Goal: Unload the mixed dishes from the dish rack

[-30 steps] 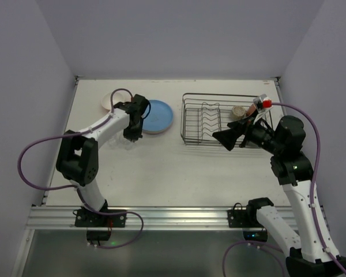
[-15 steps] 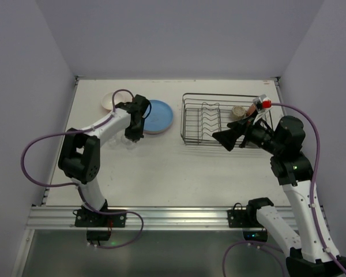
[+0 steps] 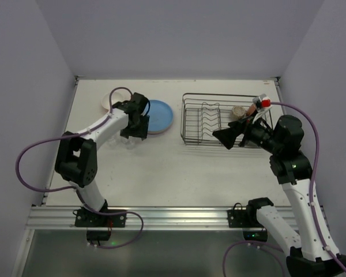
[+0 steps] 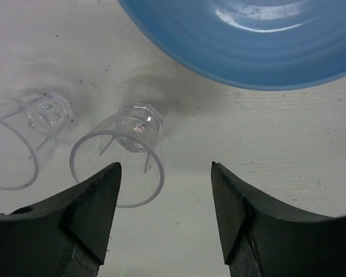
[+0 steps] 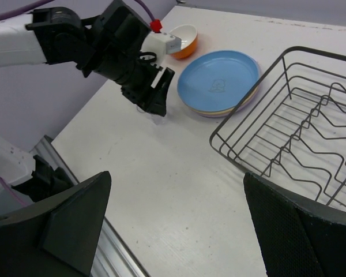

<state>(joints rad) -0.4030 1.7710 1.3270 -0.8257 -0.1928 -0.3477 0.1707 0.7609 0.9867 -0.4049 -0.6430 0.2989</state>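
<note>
Plate stack [image 5: 219, 81], orange bowl [image 5: 187, 40] and two clear glasses [image 4: 139, 124] stand unloaded on the table while mugs [image 3: 239, 110] sit in the dish rack [image 5: 248, 96], with left gripper [image 4: 164, 170] and right gripper [image 5: 176, 184] both spread-fingered.

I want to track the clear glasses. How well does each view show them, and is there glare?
Left wrist: both glasses sharp, rims and bases distinct, faint shadows; white glare on the blue plate. Top external: they nearly vanish. Right wrist: barely visible by the left gripper.

Glasses [image 4: 132, 130] stand left of plates [image 3: 160, 115]; dish rack [image 3: 219, 95] stands right.
</note>
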